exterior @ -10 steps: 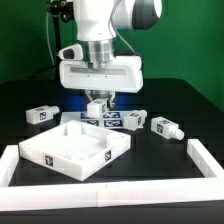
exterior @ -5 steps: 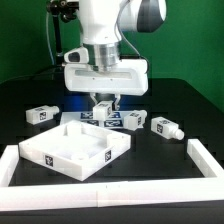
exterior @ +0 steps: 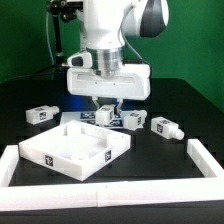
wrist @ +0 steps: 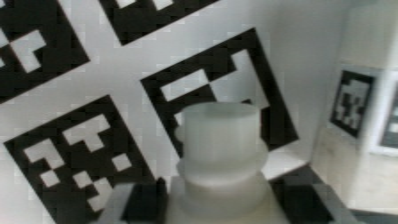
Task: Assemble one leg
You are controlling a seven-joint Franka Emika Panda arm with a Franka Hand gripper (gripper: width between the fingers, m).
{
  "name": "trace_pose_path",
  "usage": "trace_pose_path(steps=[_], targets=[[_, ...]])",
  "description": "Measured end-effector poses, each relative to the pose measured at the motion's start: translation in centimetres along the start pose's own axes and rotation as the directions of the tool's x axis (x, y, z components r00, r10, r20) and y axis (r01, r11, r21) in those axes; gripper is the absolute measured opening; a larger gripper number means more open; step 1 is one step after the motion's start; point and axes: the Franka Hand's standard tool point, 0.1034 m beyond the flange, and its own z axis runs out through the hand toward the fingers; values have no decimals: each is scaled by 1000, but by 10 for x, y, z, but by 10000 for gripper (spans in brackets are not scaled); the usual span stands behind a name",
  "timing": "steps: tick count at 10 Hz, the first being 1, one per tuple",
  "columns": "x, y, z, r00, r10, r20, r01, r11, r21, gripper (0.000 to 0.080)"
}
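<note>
My gripper [exterior: 105,103] is shut on one leg [exterior: 104,109], a small white stubby peg, and holds it just above the marker board [exterior: 96,116] behind the tabletop. In the wrist view the leg [wrist: 222,145] stands between my dark fingers [wrist: 153,200], over the board's black-and-white tags [wrist: 98,110]. The large white square tabletop [exterior: 48,152] with rimmed edges lies in front. Three more legs lie on the table: one at the exterior view's left [exterior: 40,114], one just right of my gripper [exterior: 135,119] and one further right [exterior: 165,126].
A low white wall [exterior: 100,190] runs along the front and up both sides of the black table. Another leg's tagged end [wrist: 358,105] shows beside the marker board in the wrist view.
My gripper has moved toward the exterior view's right and slightly down, carrying the leg with it. The other parts have not moved.
</note>
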Motion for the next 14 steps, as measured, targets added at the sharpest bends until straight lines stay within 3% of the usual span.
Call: trace_pose_path(steps=[3, 10, 11, 12, 13, 14], targets=[[-2, -2, 14, 1000, -10, 1, 10, 1000, -18, 285], [-1, -6, 15, 1000, -22, -1, 22, 1000, -18, 285], [-1, -5, 13, 999, -32, 8, 32, 999, -15, 472], [2, -1, 0, 999, -41, 21, 41, 999, 5, 587], [5, 3, -18, 998, -37, 44, 35, 999, 36, 587], [6, 3, -38, 997, -41, 63, 37, 997, 64, 637]])
